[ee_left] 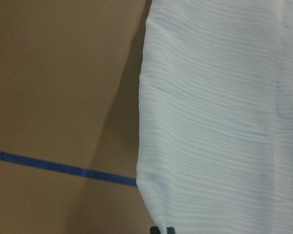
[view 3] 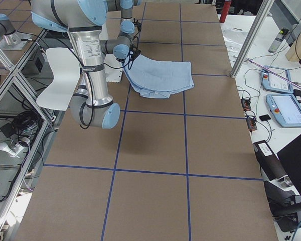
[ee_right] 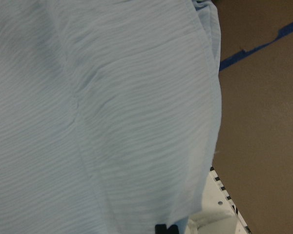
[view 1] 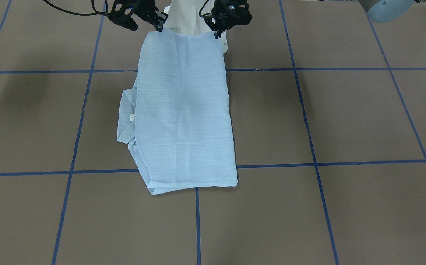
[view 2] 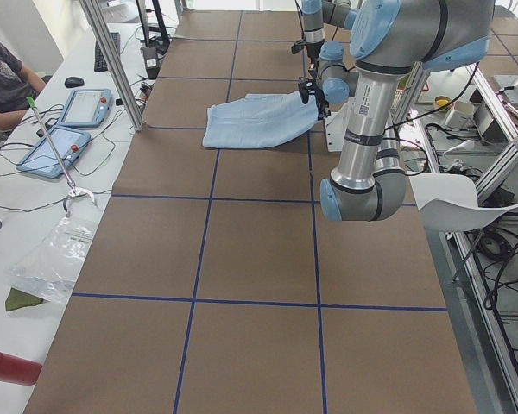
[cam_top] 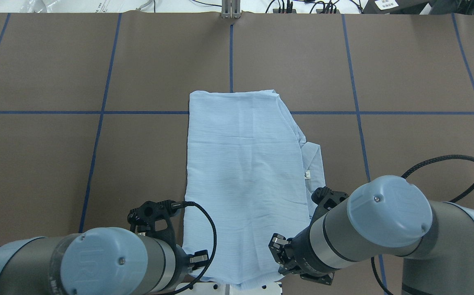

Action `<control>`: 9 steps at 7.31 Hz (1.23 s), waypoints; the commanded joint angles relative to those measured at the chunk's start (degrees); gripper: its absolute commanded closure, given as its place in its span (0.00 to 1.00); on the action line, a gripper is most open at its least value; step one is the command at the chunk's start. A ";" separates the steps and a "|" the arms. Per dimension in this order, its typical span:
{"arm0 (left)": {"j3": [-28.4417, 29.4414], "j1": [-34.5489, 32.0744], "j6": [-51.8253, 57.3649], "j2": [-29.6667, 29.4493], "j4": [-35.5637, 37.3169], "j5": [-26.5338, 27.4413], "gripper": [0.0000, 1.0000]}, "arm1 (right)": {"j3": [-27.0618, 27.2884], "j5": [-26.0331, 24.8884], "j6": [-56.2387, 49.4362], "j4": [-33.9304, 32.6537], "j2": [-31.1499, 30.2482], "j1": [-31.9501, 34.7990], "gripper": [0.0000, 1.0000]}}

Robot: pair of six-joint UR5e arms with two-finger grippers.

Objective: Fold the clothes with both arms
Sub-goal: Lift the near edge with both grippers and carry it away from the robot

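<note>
Shirt [view 1: 183, 110] lies on the bench [view 1: 345, 117] in the front-facing view, long axis running straight away from the robot, near hem lifted: right fingers [view 1: 159, 26] pinch one hem corner, left fingers [view 1: 217, 33] the other. Overhead, its collar [cam_top: 314, 159] pokes out toward the right arm [cam_top: 388, 217]; the far edge lies dead ahead of both grips, equally near each arm. Wrist views show cloth stretching forward from each pinch, bare table beside it.

Open table [view 1: 345, 117] flanks the shirt [view 1: 183, 110] (pedestal [view 1: 183, 18] behind it).
</note>
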 commanded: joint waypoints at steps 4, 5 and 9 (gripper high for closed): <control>-0.17 -0.40 3.31 -0.65 3.08 -0.84 1.00 | -3.37 2.62 -4.63 -0.05 2.02 5.77 1.00; 1.24 -5.63 7.86 -0.82 2.82 -1.10 1.00 | -6.96 2.80 -6.14 -0.05 4.55 10.07 1.00; 15.09 -17.54 14.77 -1.26 -12.85 -1.54 1.00 | -26.09 2.54 -17.20 0.82 14.91 21.17 1.00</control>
